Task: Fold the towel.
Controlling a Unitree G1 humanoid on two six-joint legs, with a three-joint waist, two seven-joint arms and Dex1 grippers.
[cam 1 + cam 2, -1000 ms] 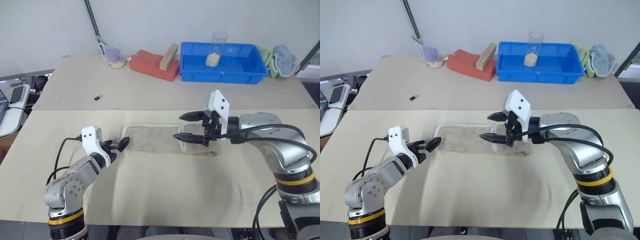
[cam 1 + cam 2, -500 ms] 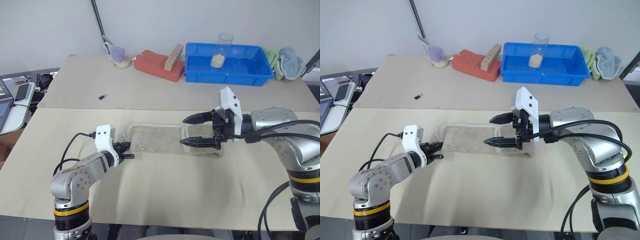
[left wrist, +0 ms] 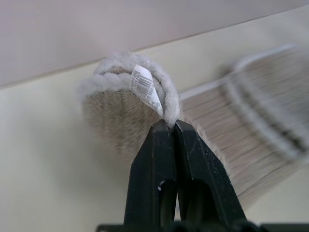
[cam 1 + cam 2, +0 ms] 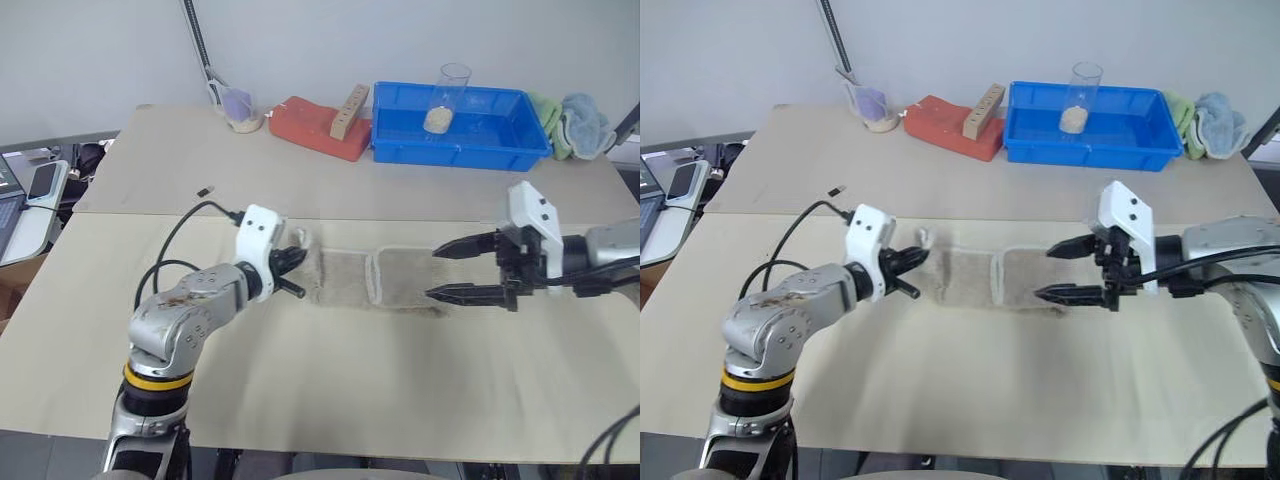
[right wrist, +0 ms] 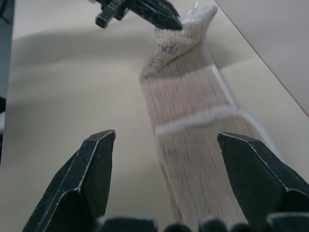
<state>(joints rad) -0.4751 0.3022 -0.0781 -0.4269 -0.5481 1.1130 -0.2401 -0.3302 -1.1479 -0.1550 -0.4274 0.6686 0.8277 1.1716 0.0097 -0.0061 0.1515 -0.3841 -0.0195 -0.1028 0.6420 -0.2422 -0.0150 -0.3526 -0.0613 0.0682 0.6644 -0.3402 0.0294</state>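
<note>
The beige-grey towel lies in a strip across the middle of the near table, its right part doubled over with a white edge showing. My left gripper is shut on the towel's left end and holds it raised off the table. In the left wrist view the pinched edge curls over the fingertips, with a small white tag on top. My right gripper hovers open just off the towel's right end, nothing between its fingers. The right wrist view looks along the towel toward the left gripper.
At the back stand a blue bin holding a clear glass, a red pad with a wooden block, a small cup, and green and blue cloths. A small black item lies left of centre.
My left gripper closed on the towel's left end and carried it up and to the right. My right gripper drew back to the right off the towel, staying open.
</note>
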